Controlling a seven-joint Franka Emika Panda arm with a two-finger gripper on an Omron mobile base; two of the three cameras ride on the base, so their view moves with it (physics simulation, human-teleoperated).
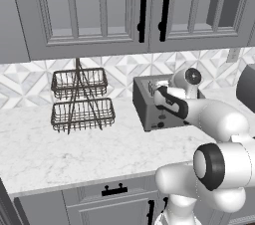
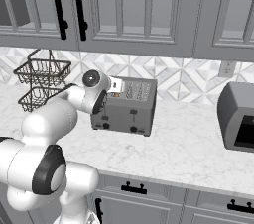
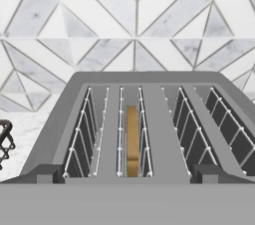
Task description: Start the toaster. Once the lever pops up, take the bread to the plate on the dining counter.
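**Claw poised over the toaster, bread down in its slot**

The toaster [image 2: 126, 106] stands on the marble bench [image 1: 60, 149], back near the patterned tile wall [image 3: 134, 20] and under grey upper cabinets [image 1: 89, 5]. In the hand view the camera looks down along its top: the bread [image 3: 132, 139] sits upright on edge, low inside the second slot from the left between the wire guides, with its top edge below the toaster's rim. The slot to its right holds nothing.

The claw [image 2: 116, 85] hangs at the toaster's top left corner as the right base view shows it, above the slots and not touching the bread. Its fingers are hard to make out in either base view, but it appears spread wide, with nothing between the jaws.

On the toaster's front face the small black lever [image 2: 133, 113] sits in its vertical slot, with round black knobs [image 2: 105, 125] along the bottom edge.

A two-tier wire basket rack [image 1: 79, 99] stands on the bench well to the left of the toaster. A second grey appliance [image 2: 238, 116] stands well apart on the right.
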